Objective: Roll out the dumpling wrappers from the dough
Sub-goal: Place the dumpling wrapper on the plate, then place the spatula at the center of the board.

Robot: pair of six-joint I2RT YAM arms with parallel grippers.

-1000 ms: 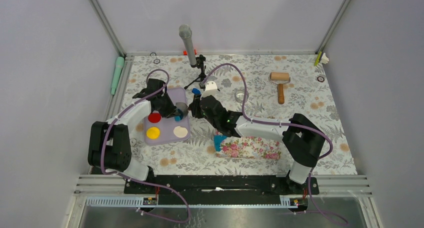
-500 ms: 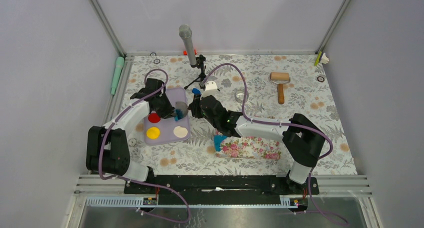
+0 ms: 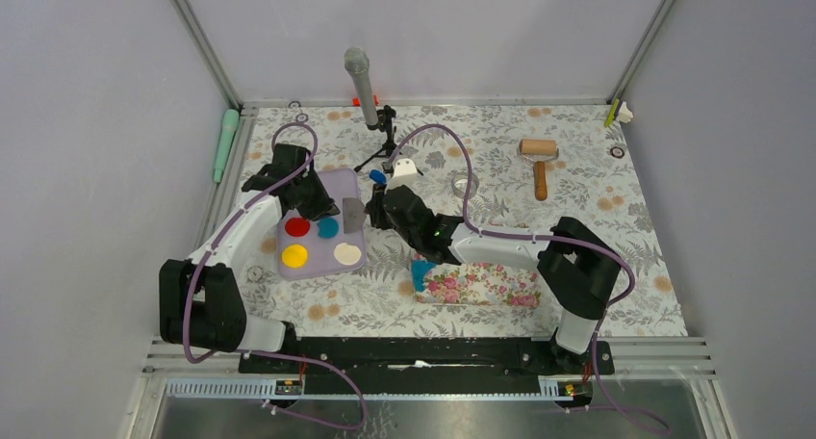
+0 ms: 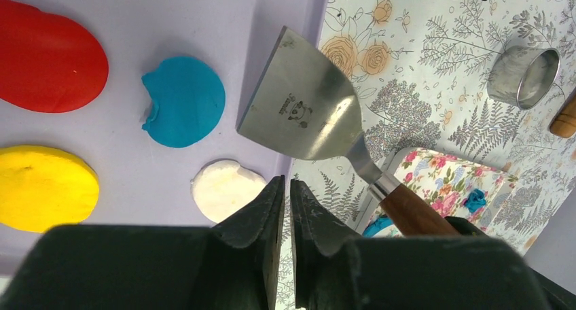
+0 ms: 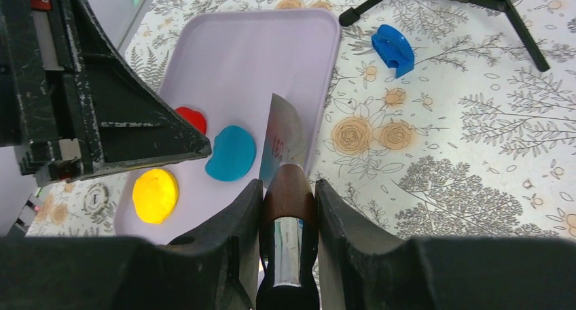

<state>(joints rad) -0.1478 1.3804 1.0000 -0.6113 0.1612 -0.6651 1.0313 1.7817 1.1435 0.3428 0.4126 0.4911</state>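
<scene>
Dumpling wrapper [image 4: 183, 100]: one blue disc, flat, with a small notch in its edge, lying on the lavender tray [image 4: 204, 24] among three other discs, not touching any of them
Other discs on the tray: red [image 4: 47, 58] beside the blue one; yellow [image 4: 41, 187] and white [image 4: 224, 191] in the nearer row
Dough [image 3: 420, 275]: blue scraps at the left end of the pink flowered mat [image 3: 476, 285], which lies well apart from the tray, toward the right arm
Scraper [image 4: 306, 106]: broad steel blade on a wooden handle; the blade is tilted over the tray's right edge, just beside the blue disc and not touching it
Right gripper [image 5: 288, 187]: clenched on the scraper's wooden handle, one finger on each side
Left gripper [image 4: 286, 184]: above the tray, jaws drawn almost together with a thin slit between them, nothing in it
Wooden roller [image 3: 539, 160]: on the flowered tablecloth [image 3: 597, 218] at the far right, well apart from both arms
Metal ring [image 4: 524, 75]: on the cloth between tray and roller
Small blue piece [image 5: 394, 48]: on the cloth past the tray's far right corner, near the feet of the microphone stand [image 3: 383, 136]
</scene>
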